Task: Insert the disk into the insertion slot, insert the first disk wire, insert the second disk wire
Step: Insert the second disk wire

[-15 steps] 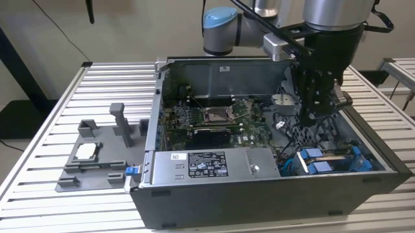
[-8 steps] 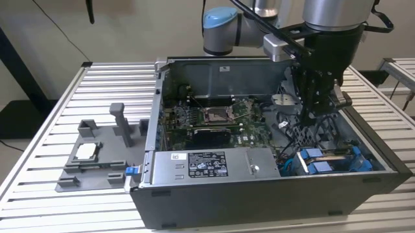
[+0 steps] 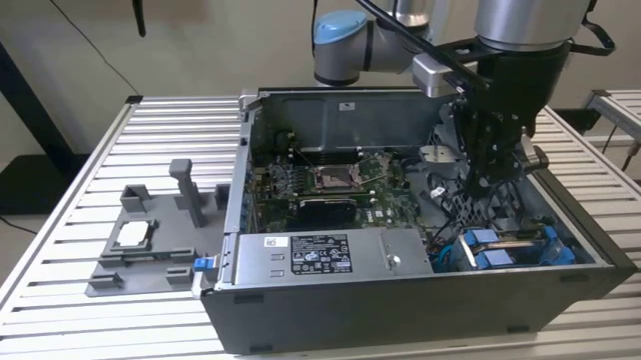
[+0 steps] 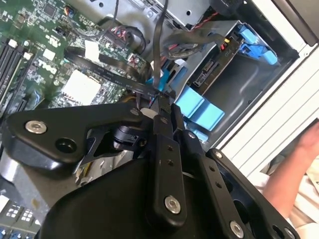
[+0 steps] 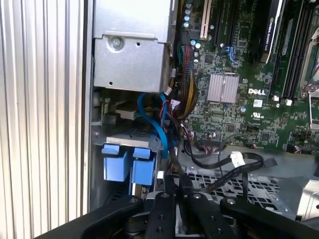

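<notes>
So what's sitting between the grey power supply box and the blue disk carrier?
Cables: a blue cable and coloured wires cross the gap from power supply box to disk carrier, in the first wrist view.

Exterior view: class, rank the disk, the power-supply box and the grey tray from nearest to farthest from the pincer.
From the pincer, shut on a black wire:
1. Disk, blue-framed, in the case right beside it.
2. Power-supply box, further toward the exterior view's left.
3. Grey tray, outside the case, farthest left.
</notes>
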Tool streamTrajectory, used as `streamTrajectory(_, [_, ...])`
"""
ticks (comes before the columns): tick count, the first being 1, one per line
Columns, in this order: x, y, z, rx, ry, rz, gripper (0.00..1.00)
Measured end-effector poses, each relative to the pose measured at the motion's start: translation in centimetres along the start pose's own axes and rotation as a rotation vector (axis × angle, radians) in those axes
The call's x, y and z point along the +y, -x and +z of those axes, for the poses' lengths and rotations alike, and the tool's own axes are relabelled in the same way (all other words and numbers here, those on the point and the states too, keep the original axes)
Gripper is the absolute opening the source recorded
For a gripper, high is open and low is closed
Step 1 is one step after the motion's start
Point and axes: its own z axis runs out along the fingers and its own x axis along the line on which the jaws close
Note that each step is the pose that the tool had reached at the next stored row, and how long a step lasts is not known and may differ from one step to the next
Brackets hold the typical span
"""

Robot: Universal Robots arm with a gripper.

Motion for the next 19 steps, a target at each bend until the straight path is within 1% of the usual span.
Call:
streamTrajectory(2, [-0.34, -0.35, 0.09, -0.0018, 0.0115, -0.001, 0.16])
streamTrajectory(4, [-0.70, -0.73, 0.19, -0.0040, 0.0196, -0.001, 0.16])
streamTrajectory(5, [-0.88, -0.92, 0.24, -0.0056, 0.0225, -0.001, 0.16])
streamTrajectory(8, [-1.31, -1.47, 0.42, -0.0127, 0.0275, -0.001, 0.16])
streamTrajectory(11, [-1.71, -1.95, 0.63, -0.0216, 0.0292, 0.000, 0.16])
streamTrajectory(13, [-2.01, -2.26, 0.79, -0.0289, 0.0298, 0.001, 0.16])
streamTrajectory(16, [-2.48, -2.72, 1.00, -0.0430, 0.0295, 0.002, 0.16])
streamTrajectory(17, [-2.64, -2.86, 1.08, -0.0495, 0.0292, 0.003, 0.16])
streamTrajectory(19, [-2.90, -3.14, 1.24, -0.0642, 0.0281, 0.004, 0.16])
